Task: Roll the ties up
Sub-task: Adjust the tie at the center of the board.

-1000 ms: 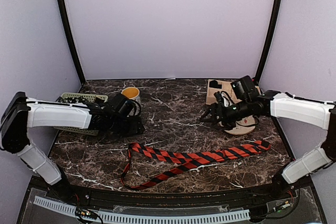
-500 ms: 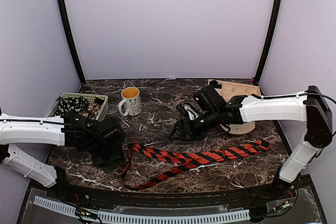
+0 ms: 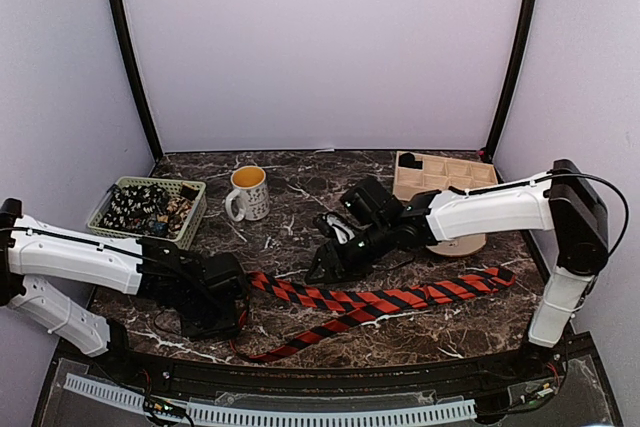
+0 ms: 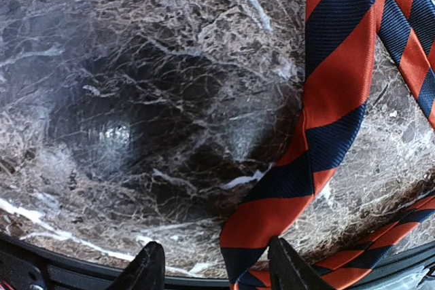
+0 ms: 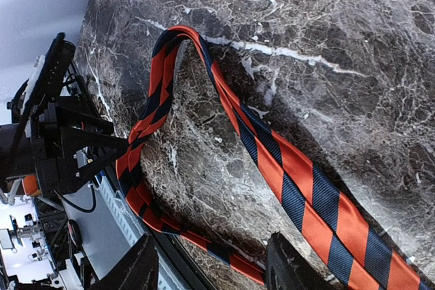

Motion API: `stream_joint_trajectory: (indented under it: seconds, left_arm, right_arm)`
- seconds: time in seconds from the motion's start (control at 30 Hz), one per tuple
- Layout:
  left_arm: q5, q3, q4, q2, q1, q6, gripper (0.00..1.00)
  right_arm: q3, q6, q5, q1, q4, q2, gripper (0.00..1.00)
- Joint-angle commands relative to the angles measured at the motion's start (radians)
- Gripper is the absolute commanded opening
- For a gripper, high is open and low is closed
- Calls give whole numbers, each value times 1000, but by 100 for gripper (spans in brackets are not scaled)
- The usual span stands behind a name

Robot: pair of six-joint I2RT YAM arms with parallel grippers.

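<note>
Red-and-black diagonally striped fabric necktie (image 3: 380,299) lies folded in a loose V on the dark marble tabletop (image 3: 300,197), near the front edge. Left gripper (image 4: 214,263) sits low at the folded end, and right gripper (image 3: 318,272) is just above the upper strand. Both claws are released and grasp nothing, likely placed to pinch and start rolling.

The table (image 3: 300,212) under me is dark marble with pale veins. A red-and-black striped tie (image 3: 400,299) lies flat across its near half, doubled back on itself, the bend toward the left. Far left stands a green basket (image 3: 197,209), with a mug (image 3: 248,192) just right of it. Far right sits a compartmented wooden tray (image 3: 440,169), and a pale round disc (image 3: 465,243) lies just nearer.
</note>
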Motion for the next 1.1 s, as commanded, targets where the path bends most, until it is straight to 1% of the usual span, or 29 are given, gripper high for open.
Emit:
stream_joint_trajectory:
  seconds: [0.0,0.1,0.17,0.27,0.4,0.53,0.6,0.73,0.83,0.9,1.0,1.07]
  left_arm:
    - [-4,-50,64,7,-4,-34,55]
    - [-28,-70,103,3,-4,-42,53]
    - [-46,-67,103,8,-4,-48,52]
    - [-59,-50,108,25,-4,-34,52]
    - [-79,0,108,60,-3,11,56]
    - [-85,26,108,88,-3,34,62]
    - [-93,25,108,80,-4,37,67]
    - [-100,11,124,49,-4,43,70]
    - [-96,21,149,39,-4,92,76]
    - [-96,40,147,49,-4,127,79]
    - [-96,70,136,82,-4,162,79]
    - [-85,81,120,112,-3,152,77]
  right_arm:
    - [36,12,-5,16,33,16,53]
    - [37,10,-4,17,30,28,52]
    - [40,7,-4,18,28,36,51]
    - [47,6,-10,21,34,55,50]
    - [64,0,-17,27,34,87,49]
    - [72,-8,-20,28,26,98,49]
    - [74,-15,-17,28,18,97,48]
    - [72,-20,-14,28,14,96,48]
    - [70,-14,-17,28,25,101,48]
    - [72,-11,-17,29,30,108,48]
    - [79,-10,-15,29,30,119,47]
    - [88,-12,-14,29,31,128,47]
